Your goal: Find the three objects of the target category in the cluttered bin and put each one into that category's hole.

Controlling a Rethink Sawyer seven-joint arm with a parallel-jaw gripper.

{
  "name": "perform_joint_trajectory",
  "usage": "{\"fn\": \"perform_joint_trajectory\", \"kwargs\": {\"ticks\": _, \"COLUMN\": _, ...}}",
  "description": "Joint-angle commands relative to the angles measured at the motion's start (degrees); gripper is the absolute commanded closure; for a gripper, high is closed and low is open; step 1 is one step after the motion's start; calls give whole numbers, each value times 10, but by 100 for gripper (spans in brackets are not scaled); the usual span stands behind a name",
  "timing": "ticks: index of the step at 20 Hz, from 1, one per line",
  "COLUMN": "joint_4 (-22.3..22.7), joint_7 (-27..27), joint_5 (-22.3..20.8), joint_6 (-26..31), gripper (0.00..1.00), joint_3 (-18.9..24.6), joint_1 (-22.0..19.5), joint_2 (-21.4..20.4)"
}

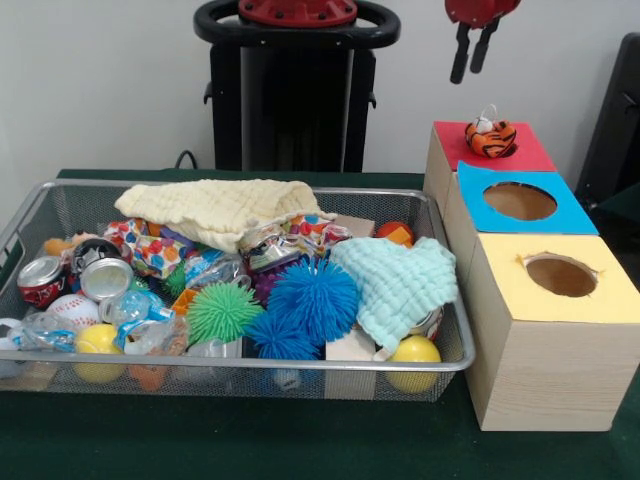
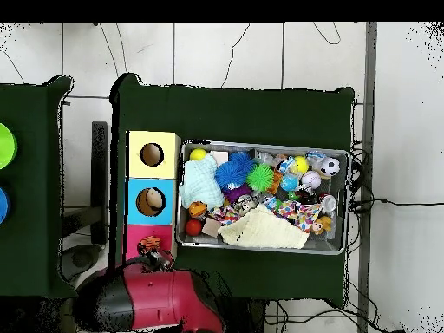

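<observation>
We took this for a robotics lab rather than a home or shop. A table draped in dark green cloth [image 1: 250, 440] stood on a pale tiled floor [image 2: 225, 52] before a bare white wall [image 1: 100, 80], with loose black cables [image 2: 381, 204] trailing across the tiles. On the cloth sat a wire mesh bin [image 1: 250, 375] crammed with toys and a row of three plain wooden boxes with red, blue and yellow holed tops [image 1: 540, 350], a staged test setup.
</observation>
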Motion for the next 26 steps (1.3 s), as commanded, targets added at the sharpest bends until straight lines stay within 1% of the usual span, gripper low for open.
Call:
{"fn": "perform_joint_trajectory", "kwargs": {"ticks": 1, "joint_4": -17, "joint_7": 86, "joint_5": 3, "joint_6": -25, "gripper": 0, "joint_3": 58, "joint_1": -28, "joint_2": 35}}
{"fn": "perform_joint_trajectory", "kwargs": {"ticks": 7, "joint_4": -21, "joint_7": 95, "joint_5": -3, "joint_6": -15, "gripper": 0, "joint_3": 54, "joint_1": -24, "joint_2": 36}}
{"fn": "perform_joint_trajectory", "kwargs": {"ticks": 13, "joint_4": -20, "joint_7": 101, "joint_5": -11, "joint_6": -25, "gripper": 0, "joint_3": 47, "joint_1": -19, "joint_2": 39}}
{"fn": "perform_joint_trajectory", "kwargs": {"ticks": 14, "joint_4": -19, "joint_7": 101, "joint_5": -12, "joint_6": -24, "gripper": 100, "joint_3": 46, "joint_1": -18, "joint_2": 39}}
{"fn": "perform_joint_trajectory", "kwargs": {"ticks": 17, "joint_4": -19, "joint_7": 103, "joint_5": -16, "joint_6": -29, "gripper": 100, "joint_3": 43, "joint_1": -15, "joint_2": 41}}
{"fn": "perform_joint_trajectory", "kwargs": {"ticks": 26, "joint_4": -11, "joint_7": 94, "joint_5": -6, "joint_6": -36, "gripper": 100, "joint_3": 56, "joint_1": -28, "joint_2": 38}}
